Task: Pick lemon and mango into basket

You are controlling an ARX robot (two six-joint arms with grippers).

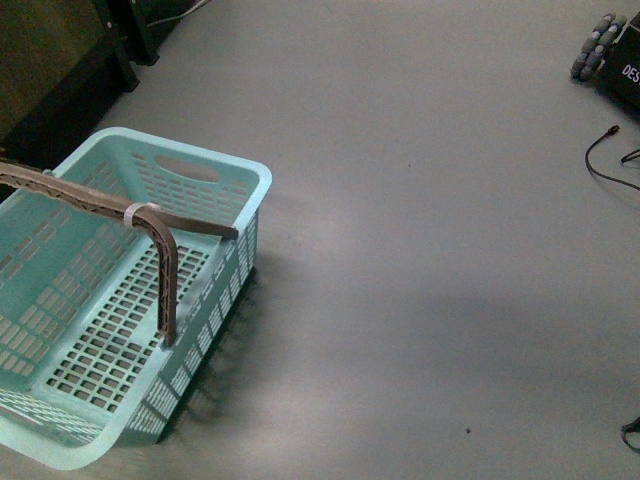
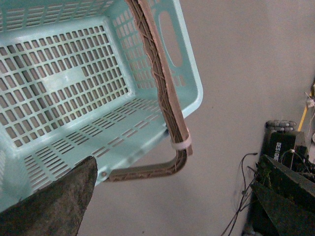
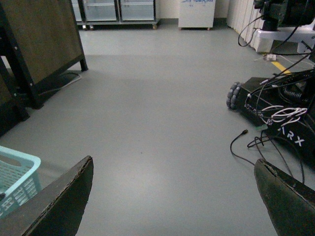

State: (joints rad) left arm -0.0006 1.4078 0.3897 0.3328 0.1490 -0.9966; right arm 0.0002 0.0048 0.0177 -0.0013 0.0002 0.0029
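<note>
Basket (image 1: 255, 182): stands upright on grey floor (image 1: 430, 260), brown handle (image 1: 166, 275) raised, below and ahead of left hand (image 2: 174, 169). Left hand: spread wide, grips nothing. Right hand (image 3: 173, 160): likewise spread, empty, above floor, beyond basket's corner.

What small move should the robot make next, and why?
Probably turn the view to search for the fruit: the basket is empty, neither lemon nor mango shows in any view, and the left pincer and right pincer are open, holding nothing.

Front view downward, all share basket (image 1: 190, 150)
</note>
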